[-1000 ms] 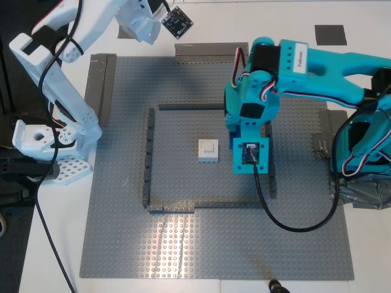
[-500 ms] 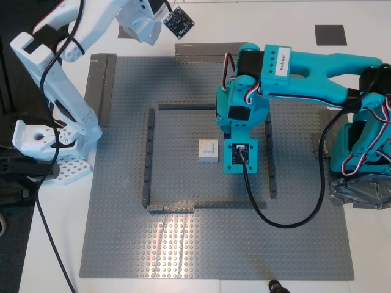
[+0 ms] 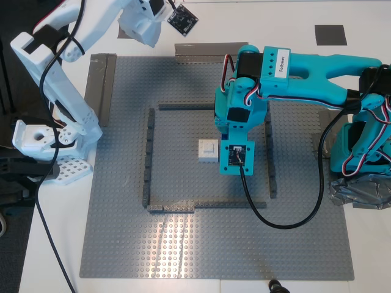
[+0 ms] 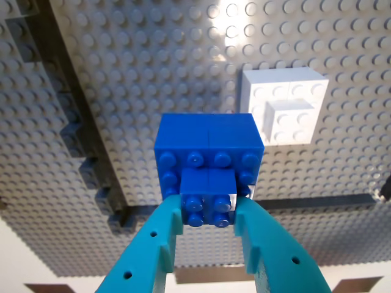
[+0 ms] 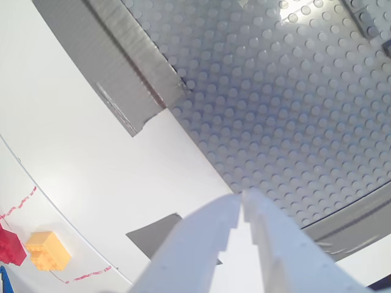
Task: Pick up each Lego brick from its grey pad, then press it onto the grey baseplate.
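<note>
My first gripper [image 4: 208, 215], on the teal arm [image 3: 238, 113], is shut on the top knob of the bright blue brick [image 4: 209, 155]. It holds the brick over the grey baseplate [image 3: 183, 244], inside the dark frame and close beside the white brick [image 4: 284, 107]. I cannot tell whether the blue brick touches the plate. The white brick [image 3: 208, 150] sits on the baseplate; in the exterior view the teal wrist hides the blue one. My second gripper [image 5: 242, 204], on the white arm [image 3: 137, 24], is shut and empty over the table beyond the plate's corner, near a grey pad [image 5: 156, 235]. Another grey pad [image 3: 330, 34] lies at the exterior view's upper right.
A low dark grey brick frame [image 3: 148, 159] outlines a square on the baseplate. Olive-grey tape strips [image 3: 101, 85] hold the plate's edges. A silver tape wad [image 3: 360, 192] sits by the teal arm's base. An orange brick [image 5: 44, 250] and a red one [image 5: 7, 247] lie on the white table.
The teal arm has moved toward the exterior view's left with the blue brick, ending close beside the white brick. The white arm's wrist has shifted only slightly.
</note>
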Available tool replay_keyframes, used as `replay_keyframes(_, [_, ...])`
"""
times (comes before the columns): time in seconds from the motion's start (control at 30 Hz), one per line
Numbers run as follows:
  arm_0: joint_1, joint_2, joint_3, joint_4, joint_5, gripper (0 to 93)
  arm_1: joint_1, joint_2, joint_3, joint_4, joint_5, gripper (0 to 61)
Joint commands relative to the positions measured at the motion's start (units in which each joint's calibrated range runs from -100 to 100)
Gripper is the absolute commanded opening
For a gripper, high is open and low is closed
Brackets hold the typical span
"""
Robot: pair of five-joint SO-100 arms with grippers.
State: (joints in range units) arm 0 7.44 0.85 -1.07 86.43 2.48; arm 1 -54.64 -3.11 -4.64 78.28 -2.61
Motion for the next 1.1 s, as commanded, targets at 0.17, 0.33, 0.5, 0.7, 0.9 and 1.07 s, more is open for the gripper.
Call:
replay_keyframes(0.17, [-1.09,-0.33,-0.33,-0.35,-1.14,0.0,0.48,-5.3,-0.73,1.46,1.08,0.3])
replay_keyframes(0.33, [-0.94,-0.76,4.73,-4.17,-1.24,0.0,0.12,-5.9,1.17,1.38,1.91,0.3])
replay_keyframes(0.5, [-0.8,-1.02,6.36,-5.23,-1.73,0.0,0.19,-6.5,2.43,1.22,2.0,0.4])
replay_keyframes(0.7, [-1.23,-1.02,6.36,-5.56,-1.87,0.0,0.34,-6.59,3.24,1.54,2.0,0.4])
replay_keyframes(0.9, [-1.23,-0.5,6.36,-6.37,-1.87,0.0,-0.02,-6.25,3.33,1.54,1.81,0.4])
replay_keyframes(1.07, [-1.96,-0.33,6.45,-6.37,-1.87,0.0,-0.31,-6.25,3.33,1.71,1.52,0.4])
